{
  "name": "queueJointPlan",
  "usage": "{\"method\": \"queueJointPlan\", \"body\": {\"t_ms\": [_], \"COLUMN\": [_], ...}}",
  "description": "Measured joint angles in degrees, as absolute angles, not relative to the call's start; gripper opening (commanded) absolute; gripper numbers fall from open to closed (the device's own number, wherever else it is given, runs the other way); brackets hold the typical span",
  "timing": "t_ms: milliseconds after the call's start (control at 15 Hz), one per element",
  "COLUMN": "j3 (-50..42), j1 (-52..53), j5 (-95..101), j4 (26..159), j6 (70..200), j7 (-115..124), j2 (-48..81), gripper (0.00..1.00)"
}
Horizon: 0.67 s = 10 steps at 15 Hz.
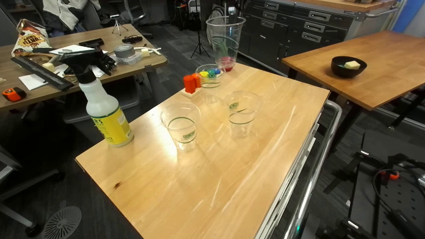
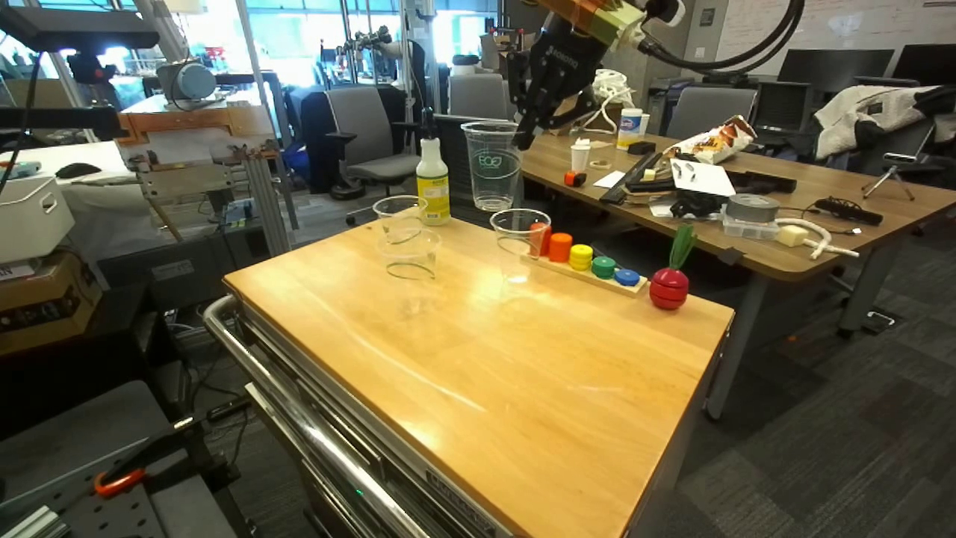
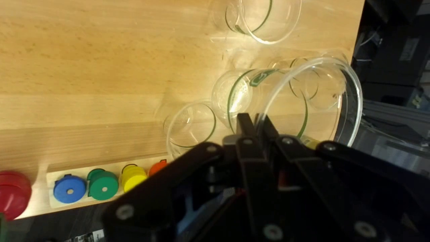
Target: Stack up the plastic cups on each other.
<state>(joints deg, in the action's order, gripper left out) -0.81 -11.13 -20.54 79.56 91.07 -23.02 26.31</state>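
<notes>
Evidently pinched at the rim by the fingers point(image 3: 246, 124): one clear plastic cup point(image 3: 289, 104), base down, held above the surface point(image 2: 485, 351). Through its wall in the wrist view, only faint outlines of a second cup point(image 1: 181, 122) and a yellow scrap of the spray bottle point(image 1: 109, 116). Cut off by the top edge, a third cup point(image 3: 268, 20); partly behind the linkage of the fingers, a fourth cup point(image 3: 191, 126), just beside the row of coloured blocks point(image 3: 103, 184). Sliced by the left edge, a red toy vegetable point(image 3: 13, 193); in an exterior view, blurred through the held cup point(image 1: 218, 30), well behind it. In an exterior view, overlapping outlines of the second and third cups point(image 2: 411, 261), hard to separate. Seen through the fourth cup in an exterior view point(image 1: 211, 91), yellow, green and blue blocks, blurred. Inside a black bowl point(image 1: 345, 73) on a neighbouring table point(image 1: 385, 53), a pale block point(image 1: 352, 65). Beneath a roll of tape point(image 2: 752, 207) on the desk point(image 2: 821, 175), a clear box point(image 2: 750, 228), contents too small to tell.
</notes>
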Motion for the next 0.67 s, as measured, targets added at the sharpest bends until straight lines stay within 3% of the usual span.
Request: {"method": "queueJointPlan", "body": {"t_ms": [667], "j3": [0.7], "j1": [-11.4], "j5": [-24.8], "j4": [67.7], "j6": [92.0], "j7": [-22.4], "j2": [37.8], "gripper": [0.07]}}
